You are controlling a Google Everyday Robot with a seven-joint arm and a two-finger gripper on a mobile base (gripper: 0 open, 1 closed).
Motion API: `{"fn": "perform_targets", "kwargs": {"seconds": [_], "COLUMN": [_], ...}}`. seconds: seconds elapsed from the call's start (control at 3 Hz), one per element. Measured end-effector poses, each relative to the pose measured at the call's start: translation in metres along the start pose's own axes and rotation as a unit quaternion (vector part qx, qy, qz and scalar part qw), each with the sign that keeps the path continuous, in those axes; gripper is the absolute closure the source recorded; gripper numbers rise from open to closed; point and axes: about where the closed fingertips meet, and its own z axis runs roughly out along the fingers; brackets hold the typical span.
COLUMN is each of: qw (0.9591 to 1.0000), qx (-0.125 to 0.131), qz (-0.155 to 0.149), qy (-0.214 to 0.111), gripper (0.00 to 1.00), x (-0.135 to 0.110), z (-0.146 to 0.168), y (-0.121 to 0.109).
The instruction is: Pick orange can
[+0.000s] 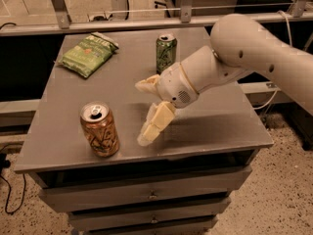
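Observation:
The orange can (100, 129) stands upright on the grey table top (215, 126), near the front left, with its silver pull-tab top showing. My gripper (141, 113) is just to the right of the can, a short gap away, and close above the table. Its two pale fingers are spread apart, one (145, 85) higher and farther back, the other (154, 124) reaching down toward the front. Nothing is between them. The arm comes in from the upper right.
A green can (166, 53) stands at the back middle of the table, behind the arm's wrist. A green chip bag (88, 54) lies at the back left. Drawers (146, 196) sit under the table top. Metal rails run behind the table.

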Motion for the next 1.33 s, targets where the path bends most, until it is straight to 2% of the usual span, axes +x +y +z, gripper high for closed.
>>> {"fn": "perform_targets", "kwargs": {"seconds": [0.33, 0.67, 1.0, 1.33], "qw": [0.9979, 0.9937, 0.9897, 0.986], "qx": [-0.021, -0.038, -0.046, -0.049], "qz": [0.0, 0.002, 0.014, 0.024], "qy": [-0.061, -0.105, -0.135, -0.157], "gripper": [0.0, 0.0, 0.0, 0.18], "x": [-0.031, -0.052, -0.059, -0.062], "z": [0.021, 0.035, 0.048, 0.061], "y": [0.009, 0.022, 0.032, 0.041]}}
